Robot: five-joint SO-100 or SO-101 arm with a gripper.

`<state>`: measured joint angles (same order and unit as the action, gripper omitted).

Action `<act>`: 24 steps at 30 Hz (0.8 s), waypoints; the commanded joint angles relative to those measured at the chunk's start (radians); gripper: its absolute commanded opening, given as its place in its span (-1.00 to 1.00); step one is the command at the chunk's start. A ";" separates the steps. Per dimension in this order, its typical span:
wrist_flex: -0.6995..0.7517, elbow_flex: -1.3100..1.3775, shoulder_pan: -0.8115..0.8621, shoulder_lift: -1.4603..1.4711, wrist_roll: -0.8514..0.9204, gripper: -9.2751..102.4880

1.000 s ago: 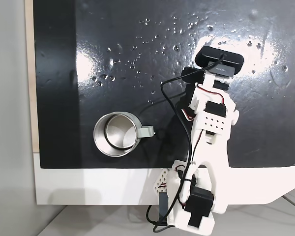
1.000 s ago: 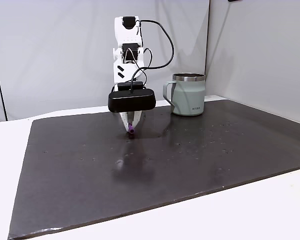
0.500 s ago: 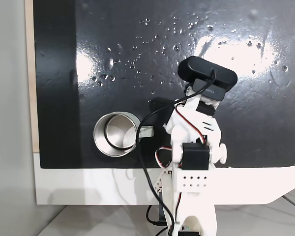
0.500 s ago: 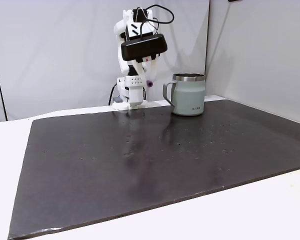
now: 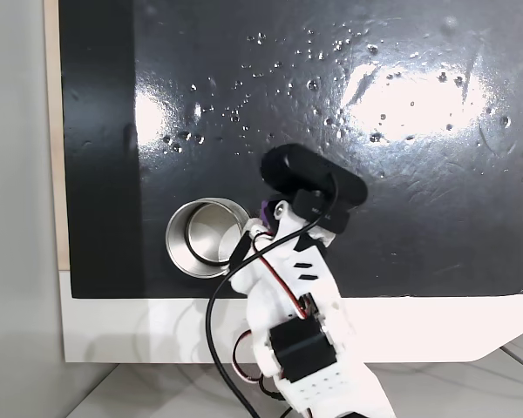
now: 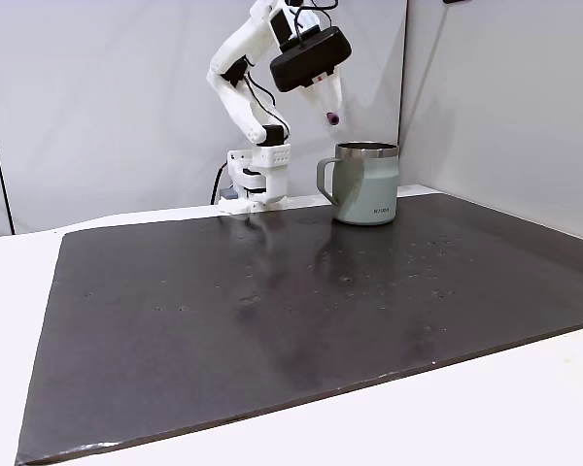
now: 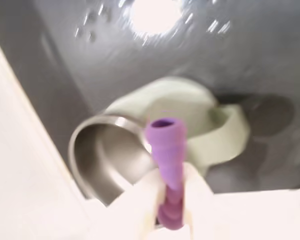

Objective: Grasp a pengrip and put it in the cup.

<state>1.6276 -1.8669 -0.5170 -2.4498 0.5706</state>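
the gripper [image 7: 169, 200] is closed tight on the pengrip [image 7: 166, 150], held high beside the cup [image 6: 365, 184] so it can drop in.

A glossy black rectangular mat [image 5: 200, 78] covered most of a white tabletop [image 6: 525, 408], its surface dotted with small bumps and throwing back bright patches of light from above. In a fixed view, plain pale grey wall panels [image 6: 97, 107] stood behind the table, meeting at a vertical seam to the right. A narrow strip of light wood [image 5: 52, 131] edged the mat's left side.
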 commanded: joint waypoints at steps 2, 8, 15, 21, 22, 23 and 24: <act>-0.063 0.064 -0.084 0.048 -0.130 -0.83; -0.127 0.064 -0.225 0.121 -0.218 -0.83; -0.156 0.110 -0.321 0.225 -0.265 -0.83; -0.152 0.106 -0.364 0.241 -0.272 -0.83; -0.150 0.106 -0.365 0.241 -0.272 -0.83; -0.150 0.104 -0.365 0.241 -0.272 -0.83; -0.147 0.104 -0.365 0.239 -0.268 -0.83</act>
<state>1.5048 -1.8178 -0.8728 -2.2043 0.3099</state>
